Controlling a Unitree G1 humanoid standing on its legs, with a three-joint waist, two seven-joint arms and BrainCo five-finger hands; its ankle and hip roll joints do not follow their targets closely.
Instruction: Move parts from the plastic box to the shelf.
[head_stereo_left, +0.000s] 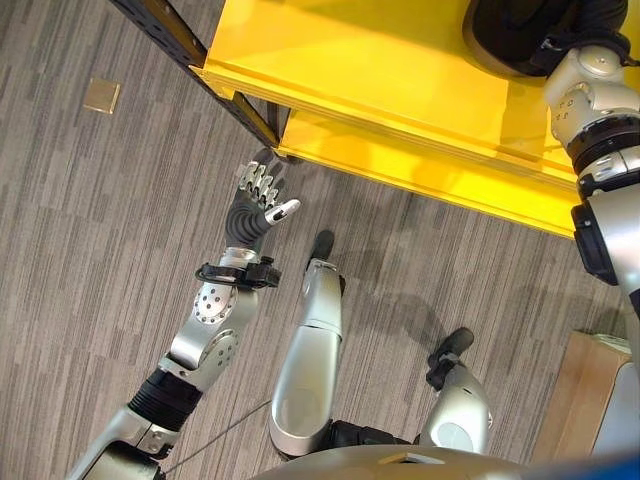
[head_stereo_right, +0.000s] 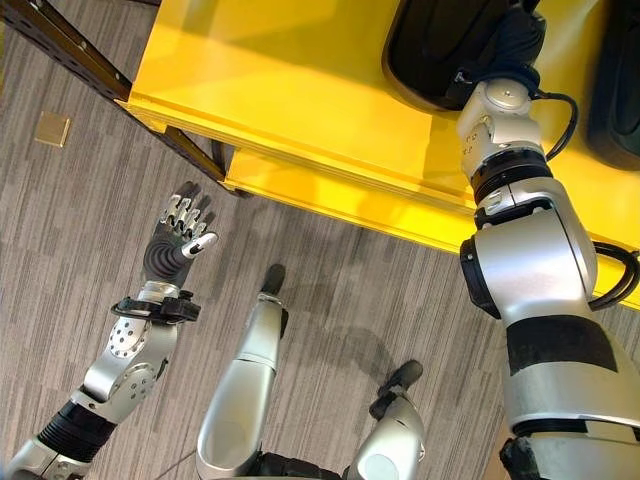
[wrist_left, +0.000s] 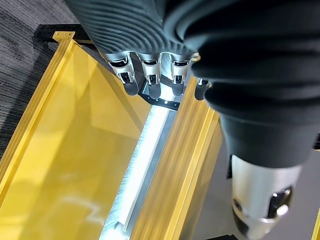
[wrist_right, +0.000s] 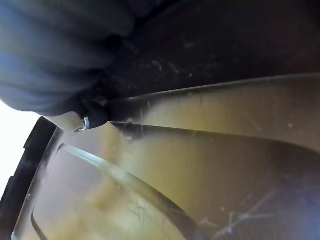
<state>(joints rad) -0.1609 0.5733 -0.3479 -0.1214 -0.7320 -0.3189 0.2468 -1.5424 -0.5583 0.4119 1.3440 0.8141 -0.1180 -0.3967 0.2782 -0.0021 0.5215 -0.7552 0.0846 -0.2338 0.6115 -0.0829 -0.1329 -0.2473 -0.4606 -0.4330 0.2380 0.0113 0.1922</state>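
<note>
Placement step under way, apparently: right robot hand (head_stereo_right: 505, 50) on black part (head_stereo_right: 440, 50) atop yellow shelf (head_stereo_right: 300, 90), fingers starting to open. Left robot hand (head_stereo_left: 258, 200) relaxed, empty. Next: release, withdraw.

A grey striped carpet floor (head_stereo_left: 90, 250) is filling the lower and left parts of the frame. A small square tan floor plate (head_stereo_left: 101, 95) is lying at upper left, and a pale wooden board (head_stereo_left: 580, 400) is showing at lower right.
</note>
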